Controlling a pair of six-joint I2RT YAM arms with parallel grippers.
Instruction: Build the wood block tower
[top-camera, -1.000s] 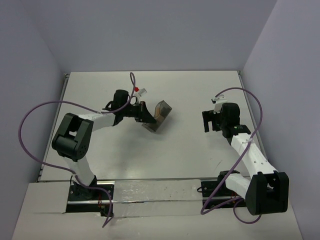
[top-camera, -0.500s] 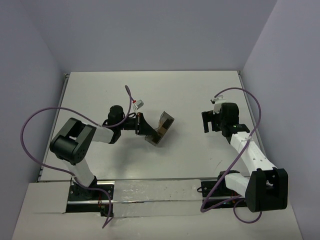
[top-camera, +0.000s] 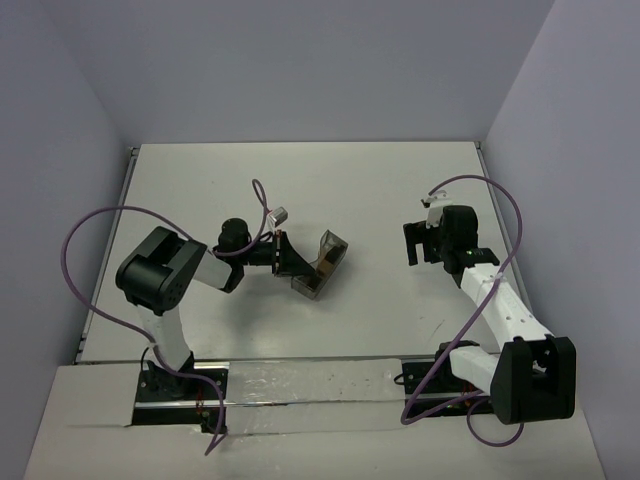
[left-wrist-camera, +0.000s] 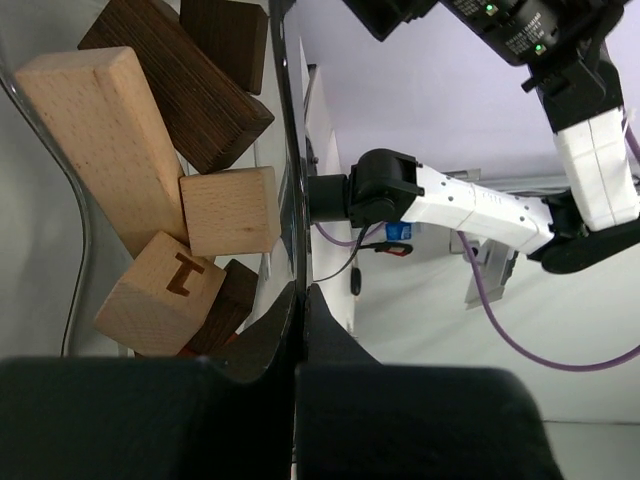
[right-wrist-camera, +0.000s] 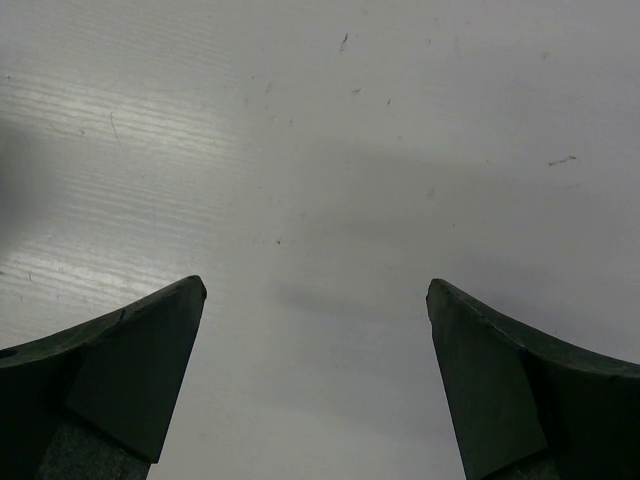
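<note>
Fingers of the left gripper (left-wrist-camera: 297, 305) are clenched on the thin wall of a greyish see-through plastic box (left-wrist-camera: 289, 150), one finger on each face of it. Just past the fingertips, inside the box, small tan and dark reddish-brown wooden blocks (left-wrist-camera: 228, 212) lie in a loose jumble, touching one another, not stacked. One tan cube (left-wrist-camera: 160, 290) bears a dark letter-like mark. Only the left wrist view shows this. From above, the box (top-camera: 320, 262) shows just a brownish patch inside. Well off to the side, the right gripper (top-camera: 414, 244) hangs released, its fingers (right-wrist-camera: 140, 360) spread wide over the white table (right-wrist-camera: 320, 120).
</note>
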